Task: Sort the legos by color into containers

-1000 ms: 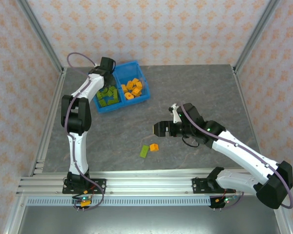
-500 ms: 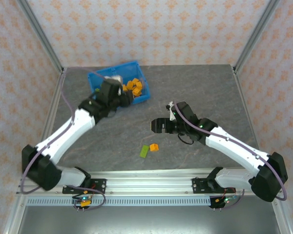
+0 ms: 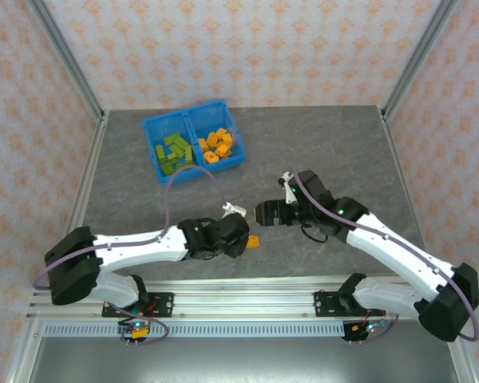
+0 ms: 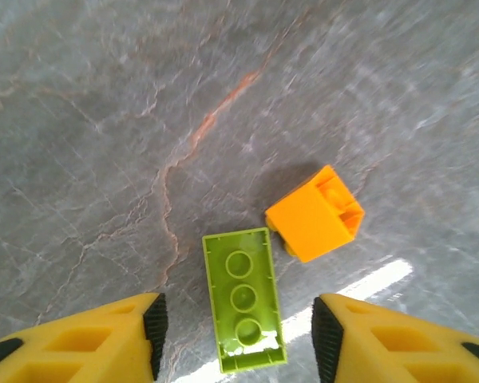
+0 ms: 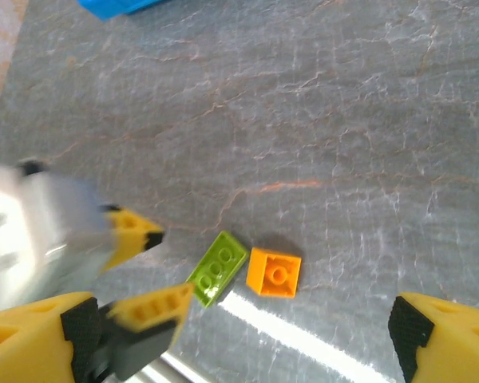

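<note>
- Two loose legos lie side by side on the table (image 3: 327,144), close to its near edge. One is a long, flat green brick (image 4: 243,299); the other is a stubby orange brick (image 4: 315,214) just right of it, by one corner.
- Every other brick sits in the blue bin (image 3: 184,112) at the far left, with green legos (image 3: 174,154) in the left compartment (image 3: 160,132) and orange legos (image 3: 215,145) in the right compartment (image 3: 203,120).
- The left gripper (image 4: 239,335) hangs over the green brick, jaws parted along its long sides. A gap shows on each side, so it grasps nothing.
- The right gripper (image 3: 263,214) is spread wide and empty, hovering just beyond the pair on their far right.
- Judged by looks, the green brick is light, hard and stiff, so it will not deform under a firm squeeze. Its smooth plastic sides could slip in a shallow pinch.
- The best hold is probably across the narrow width at mid-length, with the fingers low against the table.
- The orange neighbour is close enough that the right-hand finger may nudge it.
</note>
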Robot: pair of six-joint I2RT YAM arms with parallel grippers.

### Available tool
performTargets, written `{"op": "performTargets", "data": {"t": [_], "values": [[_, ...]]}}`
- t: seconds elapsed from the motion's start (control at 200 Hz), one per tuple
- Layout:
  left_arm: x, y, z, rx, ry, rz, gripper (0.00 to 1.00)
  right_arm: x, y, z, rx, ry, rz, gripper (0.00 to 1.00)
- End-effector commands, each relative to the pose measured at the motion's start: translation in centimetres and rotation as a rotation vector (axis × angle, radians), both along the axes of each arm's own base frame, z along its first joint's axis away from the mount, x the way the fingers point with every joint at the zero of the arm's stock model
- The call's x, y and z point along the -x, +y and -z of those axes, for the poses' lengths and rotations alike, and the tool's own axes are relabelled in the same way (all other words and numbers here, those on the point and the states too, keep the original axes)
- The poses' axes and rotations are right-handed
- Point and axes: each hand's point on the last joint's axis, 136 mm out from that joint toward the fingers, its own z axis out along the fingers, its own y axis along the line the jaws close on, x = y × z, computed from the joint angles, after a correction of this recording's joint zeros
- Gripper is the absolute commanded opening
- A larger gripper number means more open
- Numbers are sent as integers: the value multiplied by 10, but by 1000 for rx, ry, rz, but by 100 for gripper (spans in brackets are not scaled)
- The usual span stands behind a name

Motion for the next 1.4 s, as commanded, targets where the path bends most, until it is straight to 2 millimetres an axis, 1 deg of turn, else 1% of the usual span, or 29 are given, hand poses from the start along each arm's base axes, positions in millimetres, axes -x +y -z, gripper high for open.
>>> {"op": "performTargets", "data": {"t": [0.0,0.045,0.09,0.19,0.255,0.3,0.425,0.551,0.616,0.711,0.796,0.901,0.966,1.036,1.081,1.151,1.251,1.316,1.391], "values": [[-4,-3,13,1,5,-33,63,23,-12,-6,-3,31,-38,94],[-2,-5,20,-15,23,-21,67,27,-16,-5,13,39,-35,94],[-1,-8,26,-30,39,-10,69,29,-20,-2,30,48,-27,94],[5,-15,39,-48,69,14,69,32,-24,3,45,63,-22,94],[8,-15,45,-65,75,10,68,33,-25,6,49,69,-18,94],[9,-13,51,-80,80,-2,64,34,-26,7,49,73,-18,94],[15,-6,64,-107,104,-26,48,36,-26,10,49,90,-22,94],[19,-3,68,-105,105,-39,37,48,-21,16,35,142,-71,94],[17,2,68,-115,93,-59,33,58,-19,19,30,187,-112,94],[11,9,66,-138,59,-88,31,72,-17,24,21,251,-158,93],[4,14,63,-167,25,-105,29,73,-16,25,18,256,-161,93],[-7,16,48,-169,-17,-121,28,64,-14,19,8,220,-139,93],[-17,19,32,-155,-53,-140,28,60,-11,16,-11,203,-133,93],[-30,29,13,-139,-102,-172,28,56,-7,13,-30,184,-131,93],[-43,40,1,-133,-138,-206,28,52,-5,11,-40,167,-126,93],[-67,63,-20,-135,-183,-267,28,44,-2,6,-52,129,-114,94],[-101,97,-59,-150,-267,-332,29,30,2,-4,-63,68,-93,93],[-123,117,-84,-124,-313,-386,29,22,3,-6,-69,38,-72,94],[-149,140,-103,-75,-331,-459,29,16,5,-7,-82,19,-54,94]]}}
